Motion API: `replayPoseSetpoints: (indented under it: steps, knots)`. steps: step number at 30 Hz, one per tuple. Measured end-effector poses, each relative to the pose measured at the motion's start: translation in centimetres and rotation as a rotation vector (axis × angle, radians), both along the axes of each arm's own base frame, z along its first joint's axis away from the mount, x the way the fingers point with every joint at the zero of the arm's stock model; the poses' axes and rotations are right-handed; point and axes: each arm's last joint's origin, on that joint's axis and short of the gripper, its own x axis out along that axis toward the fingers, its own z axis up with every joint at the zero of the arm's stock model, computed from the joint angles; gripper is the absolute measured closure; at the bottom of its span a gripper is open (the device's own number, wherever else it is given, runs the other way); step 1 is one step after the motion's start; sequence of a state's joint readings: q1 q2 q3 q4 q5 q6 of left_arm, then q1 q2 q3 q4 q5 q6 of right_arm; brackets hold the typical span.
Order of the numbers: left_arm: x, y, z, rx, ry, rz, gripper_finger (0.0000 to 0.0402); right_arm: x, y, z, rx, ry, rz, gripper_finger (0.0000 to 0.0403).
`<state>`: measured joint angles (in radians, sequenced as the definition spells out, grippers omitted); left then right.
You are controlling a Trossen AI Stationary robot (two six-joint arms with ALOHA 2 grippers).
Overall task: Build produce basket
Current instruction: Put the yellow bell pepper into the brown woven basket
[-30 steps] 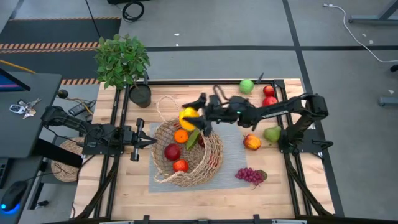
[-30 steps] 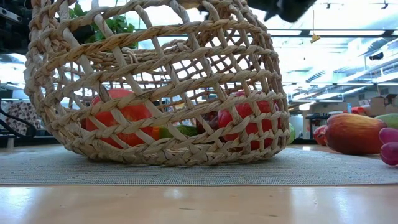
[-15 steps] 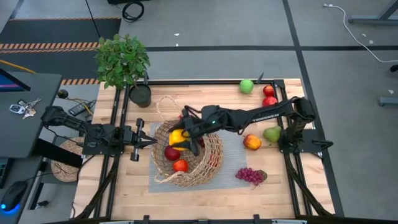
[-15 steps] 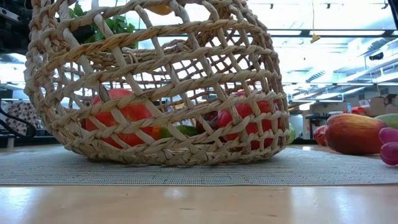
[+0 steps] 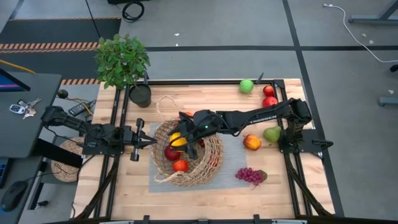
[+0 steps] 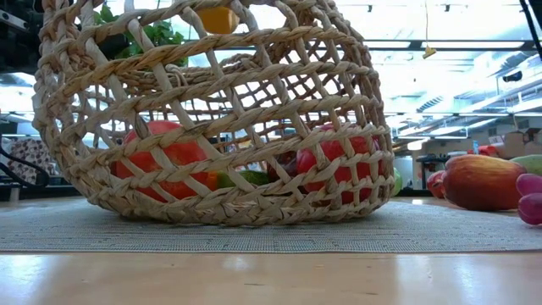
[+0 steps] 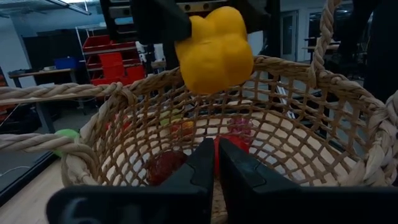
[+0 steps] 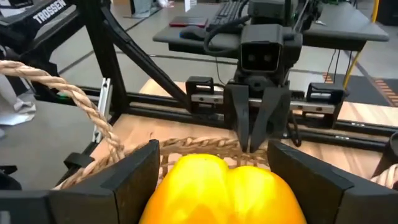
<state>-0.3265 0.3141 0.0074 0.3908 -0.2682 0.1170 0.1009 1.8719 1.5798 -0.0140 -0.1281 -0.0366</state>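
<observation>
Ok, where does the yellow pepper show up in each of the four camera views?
High view: yellow pepper over the wicker basket, held by the right gripper.
Low view: at top, behind the basket's weave.
Left wrist view: upper centre, above the basket.
Right wrist view: bottom centre, between the fingers.
Shared landmark: the basket.

The left tool point(image 7: 216, 163) has its two dark fingers pressed together, pointing into the wicker basket point(image 7: 311, 124). Above the basket's rim, the right tool point(image 7: 208, 22) grips a yellow pepper point(image 7: 214, 50) between its dark fingers. Red produce point(image 7: 166, 167) lies on the basket's floor. Red bins stand on shelves beyond.
</observation>
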Motion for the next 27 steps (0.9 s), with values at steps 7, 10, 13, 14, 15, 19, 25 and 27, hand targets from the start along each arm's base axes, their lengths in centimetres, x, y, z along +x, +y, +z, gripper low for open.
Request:
replayPoseSetpoints:
  steps: [7,10,13,14,15,19,25,27]
  knots:
    - [0.0,0.0,0.0,0.0,0.001,0.0,0.0366,0.8,-0.4,-1.1,-0.057,-0.002,0.007,0.0107]
    - [0.0,0.0,0.0,0.0,0.001,0.0,0.0367,1.4,-0.4,-2.6,-0.096,0.031,0.02,0.0107]
    - [0.0,0.0,0.0,0.0,0.0,0.0,0.0371,1.6,-0.1,-3.3,-0.142,0.04,0.045,0.0107]
    - [0.0,0.0,0.0,-0.001,-0.001,0.0,0.0372,1.5,0.0,-3.4,-0.158,0.048,0.055,0.0107]
    - [0.0,0.0,0.0,0.0,0.0,0.001,0.0373,1.7,0.2,-3.7,-0.176,0.044,0.065,0.0107]
    - [0.0,0.0,0.0,0.0,0.001,0.001,0.0372,1.6,0.5,-4.4,-0.239,0.08,0.092,0.0107]
    - [0.0,0.0,0.0,0.0,0.0,0.001,0.0366,1.5,0.1,-4.6,-0.303,0.104,0.04,0.0096]
    - [0.0,0.0,0.0,0.0,0.0,0.0,0.0368,1.5,0.0,-4.6,-0.305,0.104,0.039,0.0089]
